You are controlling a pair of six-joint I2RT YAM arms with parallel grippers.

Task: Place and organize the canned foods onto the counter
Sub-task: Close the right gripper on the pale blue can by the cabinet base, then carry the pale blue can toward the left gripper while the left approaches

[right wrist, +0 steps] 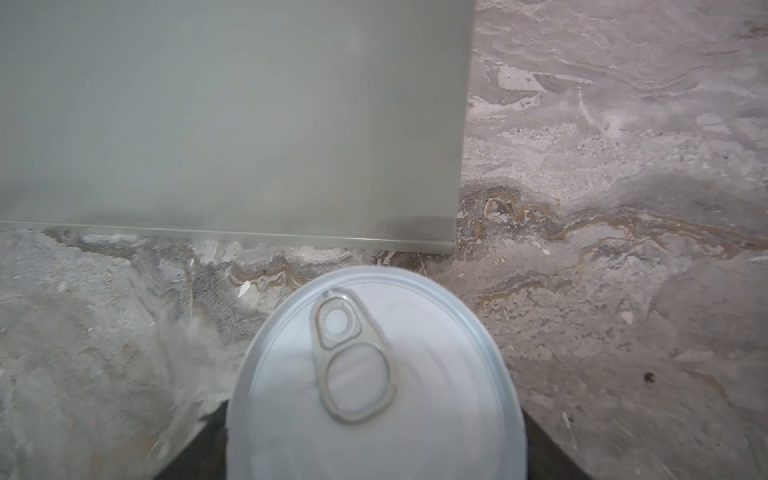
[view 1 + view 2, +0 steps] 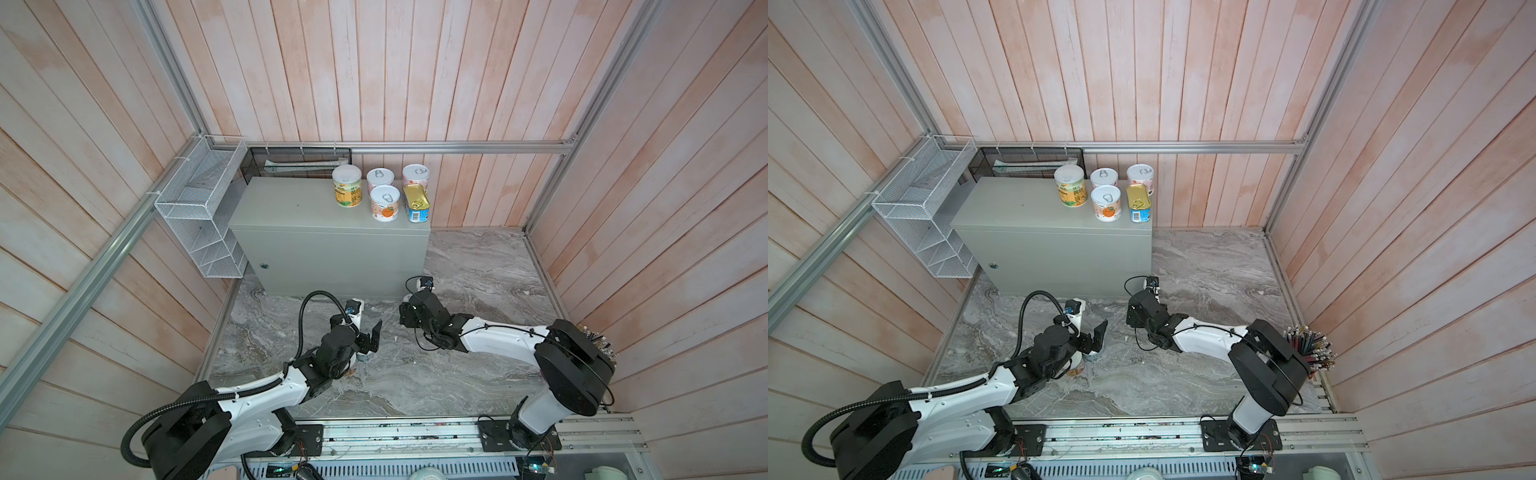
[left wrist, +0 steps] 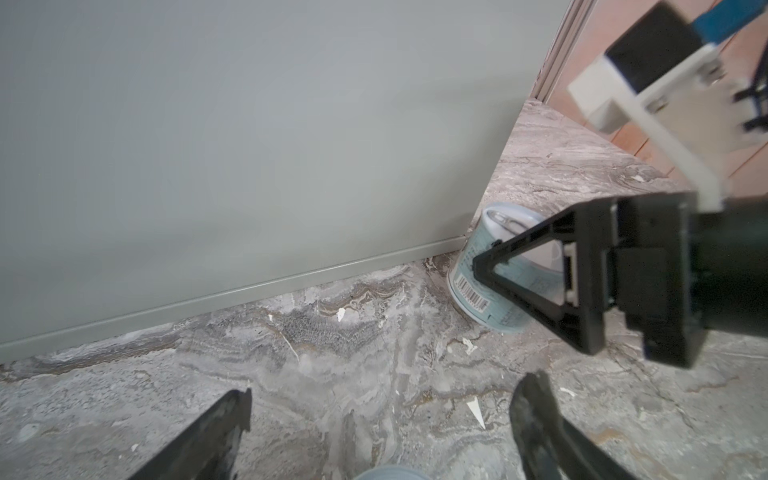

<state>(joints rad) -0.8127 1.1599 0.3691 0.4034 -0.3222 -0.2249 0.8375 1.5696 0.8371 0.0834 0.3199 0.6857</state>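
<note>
Right wrist view: the right gripper is part-way closed, its dark fingers on both sides of a short round can with a pale teal label and pull-tab lid. The can is upright, just in front of the right front corner of the large plain grey metal box.
Contact: it cannot be told whether that can rests on the grey-veined marble desk or hangs clear of it.
Left wrist view: the left gripper is spread wide and holds nothing. It is above a pale-lidded can in front of the box.
Arm pose: both arms reach low toward the box front with wrists bent down. The right forearm stretches to the box's right front corner.
Box top: five items stand close together at its right end in both top views. They are a yellow-green labelled can with a plain white lid, three pale pull-tab cans and a rectangular gold-topped blue tin.
Containers: a white wire basket hangs just left of the box. Pencils stand well to the box's right.
</note>
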